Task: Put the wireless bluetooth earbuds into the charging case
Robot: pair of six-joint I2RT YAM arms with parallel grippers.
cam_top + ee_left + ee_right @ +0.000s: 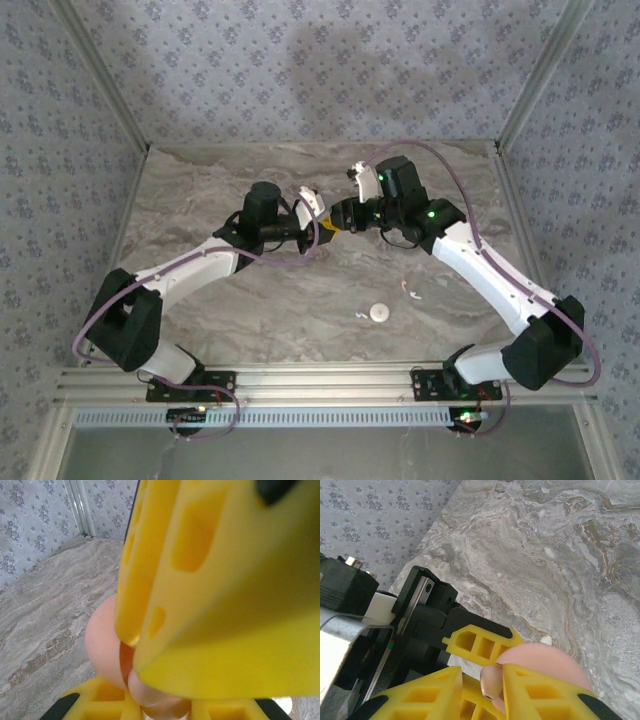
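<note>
I see the table [200, 300], grey marble | left gripper [324, 228] clamped on charging case [545, 660] | right gripper [345, 222] narrow about same case, grip: cannot tell | case mid-table, round, glossy pink, no long axis | white disc [378, 312] nearer me | two earbuds [408, 292] [360, 316] flank the disc, tiny white curved stems, heading unreadable

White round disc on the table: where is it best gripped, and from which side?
Probably across its rim, from straight above: the white disc lies flat on the table. Pinch its near and far sides, as an earbud lies close at its left.
</note>
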